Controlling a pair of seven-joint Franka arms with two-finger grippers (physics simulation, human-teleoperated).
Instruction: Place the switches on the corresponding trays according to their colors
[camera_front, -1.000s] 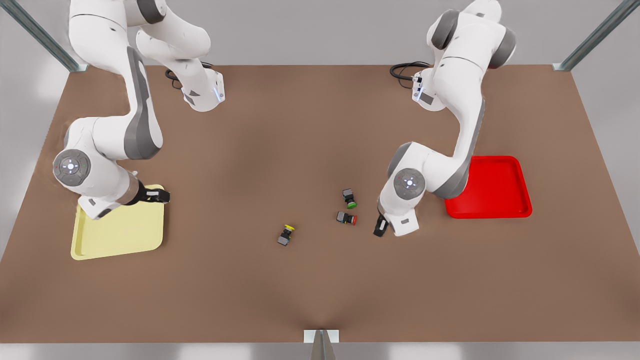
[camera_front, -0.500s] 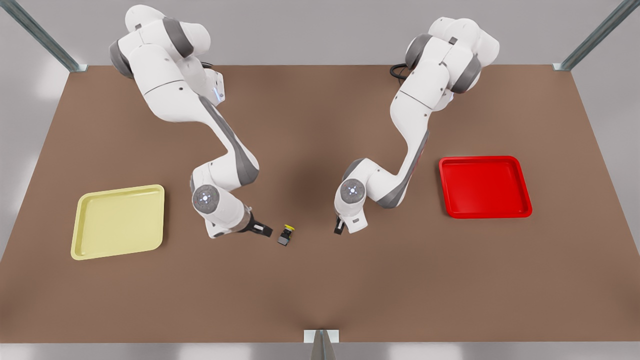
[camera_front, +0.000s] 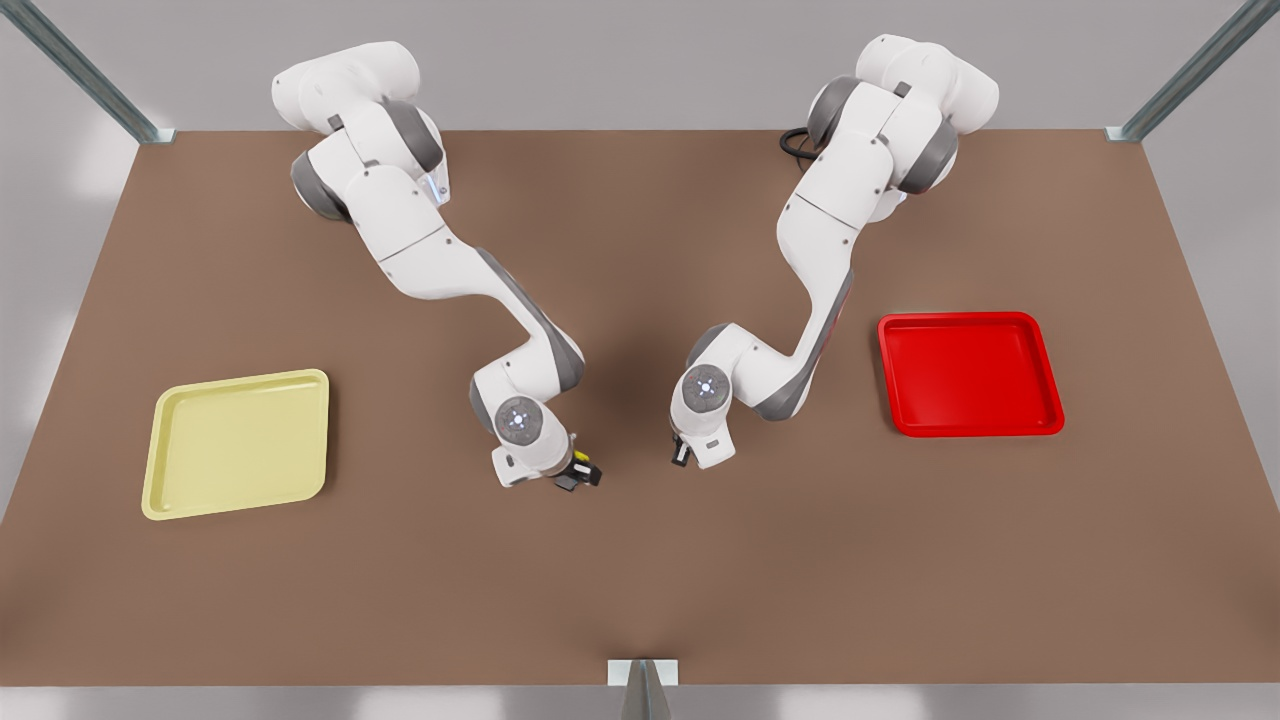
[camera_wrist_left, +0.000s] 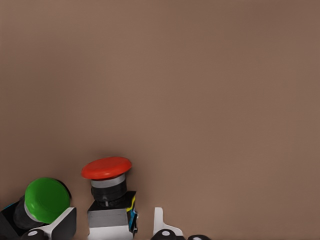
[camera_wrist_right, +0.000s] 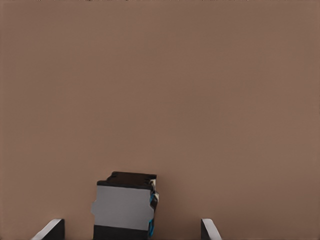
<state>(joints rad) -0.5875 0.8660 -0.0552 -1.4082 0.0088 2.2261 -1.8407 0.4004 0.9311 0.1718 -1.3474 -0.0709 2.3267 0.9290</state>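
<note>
Green switch (camera_wrist_left: 46, 199) crowds red switch (camera_wrist_left: 106, 195).

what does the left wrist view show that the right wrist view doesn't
Left wrist view: the red switch lying on its side between the open fingers of the left gripper, with the green switch just beside it, outside one finger.

Right wrist view: a single grey switch body between the widely open fingers of the right gripper; its cap colour cannot be told there.

Both: the bare brown table, and an open gripper straddling a switch without closing on it yet.
</note>
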